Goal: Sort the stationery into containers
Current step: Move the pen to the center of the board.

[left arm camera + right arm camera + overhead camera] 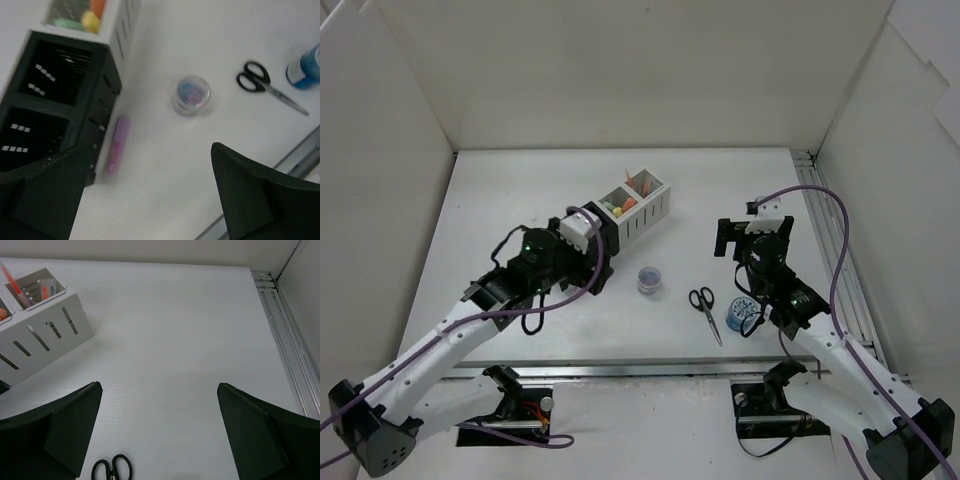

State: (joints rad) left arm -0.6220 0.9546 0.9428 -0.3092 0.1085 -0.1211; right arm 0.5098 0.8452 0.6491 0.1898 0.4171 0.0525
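The organiser's two white compartments (638, 205) hold yellow, orange and green items and pens. Its two black compartments (52, 75) look empty. A pink marker (117, 145) lies on the table against the nearer black compartment. My left gripper (592, 262) hovers open and empty over that spot (150, 146). The purple-lidded tub (649, 279) stands alone (191, 94). Black scissors (704, 305) and the blue tub lie to its right. My right gripper (752, 232) is open and empty (160, 385) above the table, beyond the scissors (112, 469).
White walls enclose the table on three sides. A metal rail (840, 260) runs along the right edge, and another (650, 370) along the front edge. The white compartment (45, 335) is at the left of the right wrist view.
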